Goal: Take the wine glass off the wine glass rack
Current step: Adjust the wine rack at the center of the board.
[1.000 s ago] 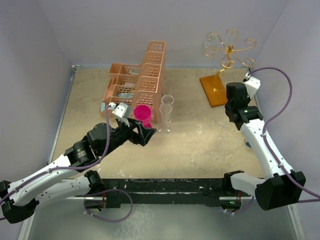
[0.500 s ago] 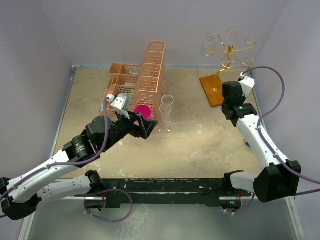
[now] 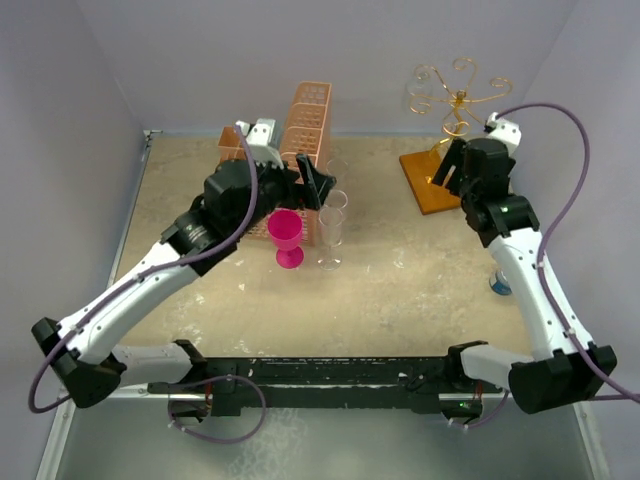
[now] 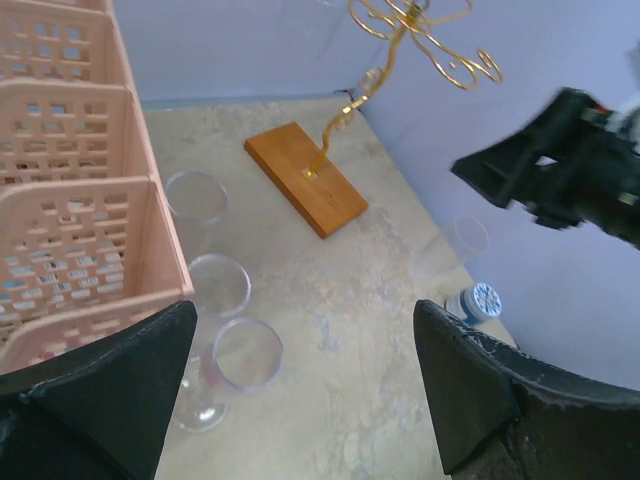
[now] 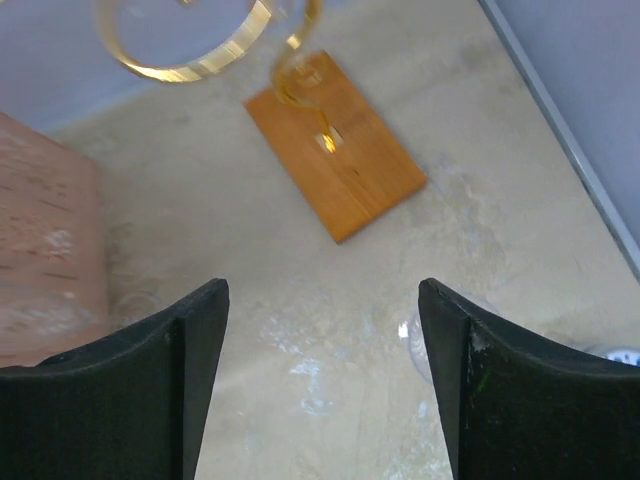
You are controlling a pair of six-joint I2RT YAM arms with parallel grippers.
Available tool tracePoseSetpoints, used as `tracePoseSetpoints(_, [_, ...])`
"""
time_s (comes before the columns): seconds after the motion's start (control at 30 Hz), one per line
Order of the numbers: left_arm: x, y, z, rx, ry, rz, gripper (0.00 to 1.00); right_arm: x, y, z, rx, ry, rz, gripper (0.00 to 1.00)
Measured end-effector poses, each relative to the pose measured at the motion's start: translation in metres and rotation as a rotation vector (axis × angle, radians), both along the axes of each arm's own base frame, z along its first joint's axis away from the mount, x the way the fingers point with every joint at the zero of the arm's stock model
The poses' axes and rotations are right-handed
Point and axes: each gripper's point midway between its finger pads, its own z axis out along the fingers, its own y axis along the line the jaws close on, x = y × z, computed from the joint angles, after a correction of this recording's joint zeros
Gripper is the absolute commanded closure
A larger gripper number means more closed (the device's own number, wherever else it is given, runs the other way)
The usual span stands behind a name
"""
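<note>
light: bright, even, diffuse | shadows: faint, soft-edged | glare: small glints on rack (image 5: 335, 150) wire | blur: near wire loop soft in right wrist view | top view: sharp

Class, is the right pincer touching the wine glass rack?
Apart. In the right wrist view, bare table separates the open right pincer from the rack.
</note>
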Motion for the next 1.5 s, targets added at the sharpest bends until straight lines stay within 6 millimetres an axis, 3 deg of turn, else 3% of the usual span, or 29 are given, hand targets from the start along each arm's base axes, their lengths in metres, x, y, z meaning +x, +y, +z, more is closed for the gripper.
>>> tracePoseSetpoints(0.1, [0.029,-0.006,0.001,-0.016,0.016,0.015,0.16,0.006,0.013,0.050,0.017,-0.111,0.090,0.18])
tracePoseSetpoints(0.27, [0.054,-0.041,0.007,-0.041,0.020,-0.042,0.17,0.032,0.039,0.147,0.046,-0.340,0.233,0.15])
tracePoseSetpoints(0.43, [0.065,-0.056,0.008,-0.049,0.015,-0.065,0.17,0.073,0.059,0.199,0.054,-0.458,0.309,0.14])
tracePoseSetpoints(0.5, [0.065,-0.057,0.008,-0.051,0.013,-0.066,0.17,0.088,0.065,0.200,0.058,-0.463,0.324,0.15])
tracePoseSetpoints(0.6, [0.067,-0.058,0.013,-0.059,0.004,-0.068,0.17,0.110,0.068,0.185,0.069,-0.431,0.334,0.16])
tracePoseSetpoints(0.73, [0.069,-0.061,0.014,-0.064,-0.001,-0.073,0.17,0.124,0.049,0.155,0.081,-0.360,0.305,0.16])
tracePoseSetpoints(0.87, [0.069,-0.063,0.012,-0.062,0.001,-0.078,0.17,0.121,0.013,0.137,0.089,-0.322,0.261,0.17])
tracePoseSetpoints(0.97, [0.067,-0.064,0.012,-0.063,0.001,-0.088,0.17,0.111,-0.002,0.131,0.090,-0.312,0.246,0.15])
tracePoseSetpoints(1.13, [0.066,-0.064,0.012,-0.062,0.003,-0.098,0.17,0.091,0.008,0.124,0.095,-0.301,0.299,0.21])
tracePoseSetpoints(1.23, [0.063,-0.062,0.013,-0.062,0.002,-0.099,0.17,0.084,0.012,0.109,0.106,-0.275,0.318,0.30])
tracePoseSetpoints(1.5, [0.058,-0.058,0.021,-0.071,-0.008,-0.101,0.17,0.091,-0.008,0.076,0.132,-0.213,0.296,0.44])
